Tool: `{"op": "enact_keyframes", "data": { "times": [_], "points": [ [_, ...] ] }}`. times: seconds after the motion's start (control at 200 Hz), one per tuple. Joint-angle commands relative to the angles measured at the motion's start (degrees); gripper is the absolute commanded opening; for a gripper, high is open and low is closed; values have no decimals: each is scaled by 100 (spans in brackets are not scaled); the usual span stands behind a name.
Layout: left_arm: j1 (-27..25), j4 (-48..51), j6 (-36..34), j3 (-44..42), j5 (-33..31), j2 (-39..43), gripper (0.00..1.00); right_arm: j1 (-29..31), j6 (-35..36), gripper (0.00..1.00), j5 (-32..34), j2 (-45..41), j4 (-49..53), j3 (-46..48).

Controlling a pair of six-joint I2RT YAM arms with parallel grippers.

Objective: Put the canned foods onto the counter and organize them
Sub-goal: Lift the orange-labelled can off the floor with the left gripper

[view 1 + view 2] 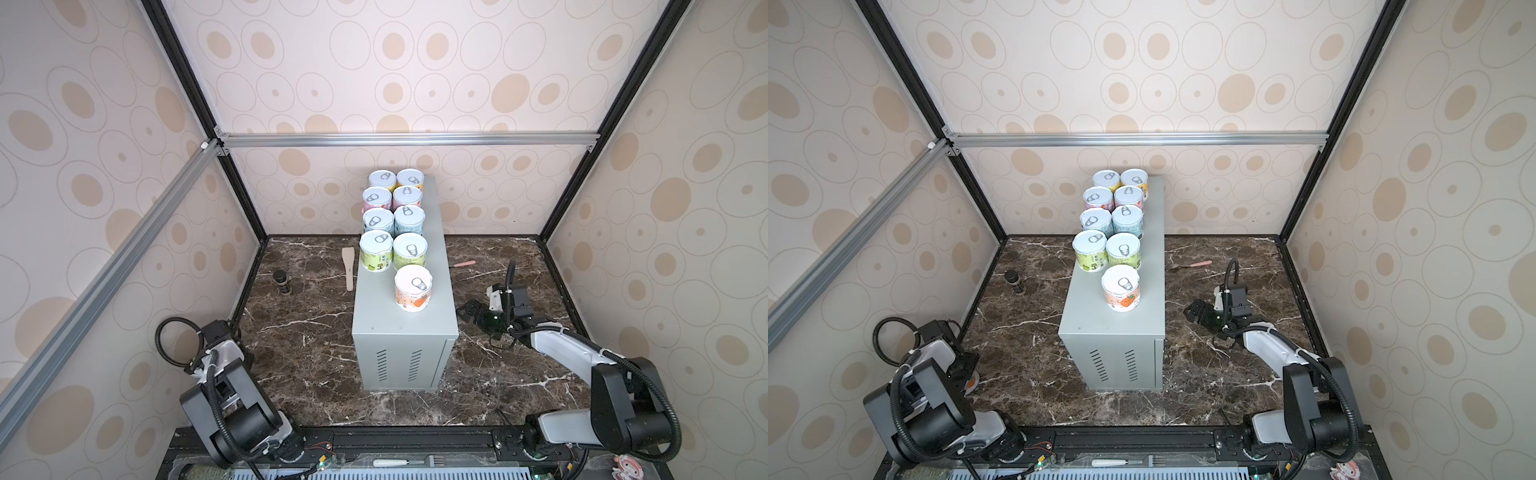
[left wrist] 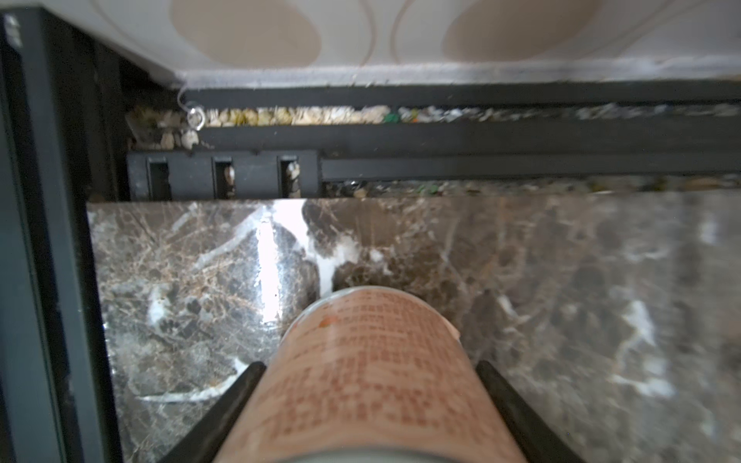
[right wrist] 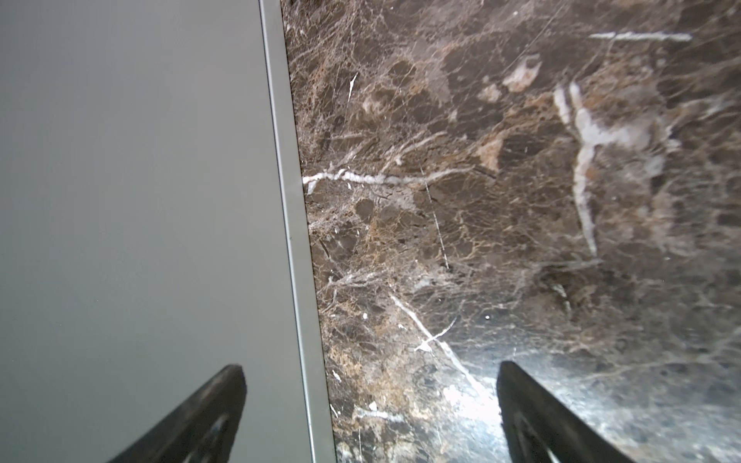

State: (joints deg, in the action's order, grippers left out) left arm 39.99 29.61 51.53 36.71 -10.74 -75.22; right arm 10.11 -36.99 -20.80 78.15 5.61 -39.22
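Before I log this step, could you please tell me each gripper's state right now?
Left gripper: closed on an orange-label can.
Right gripper: open, holding nothing.

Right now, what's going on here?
Nine cans stand in two rows on the counter. The left gripper clasps the last can, an orange one standing on the marble near the left arm's base. The right gripper hangs open and empty beside the counter.
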Motion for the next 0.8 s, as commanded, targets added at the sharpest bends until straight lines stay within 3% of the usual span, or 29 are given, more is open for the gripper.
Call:
{"op": "enact_keyframes", "data": {
  "times": [0.0, 0.385, 0.795],
  "points": [
    [-91, -84, -385, 188, -227, 317, 55, -8, 25, 100, -5, -103, 37, -95],
    [-1110, -85, -1229, 1048, 258, 271, 53, -5, 33, 100, -67, -317, -51, -15],
    [-2287, 896, -2118, 2858, 568, 25, 53, -9, 93, 100, -60, -631, -26, 29]
  ]
}}
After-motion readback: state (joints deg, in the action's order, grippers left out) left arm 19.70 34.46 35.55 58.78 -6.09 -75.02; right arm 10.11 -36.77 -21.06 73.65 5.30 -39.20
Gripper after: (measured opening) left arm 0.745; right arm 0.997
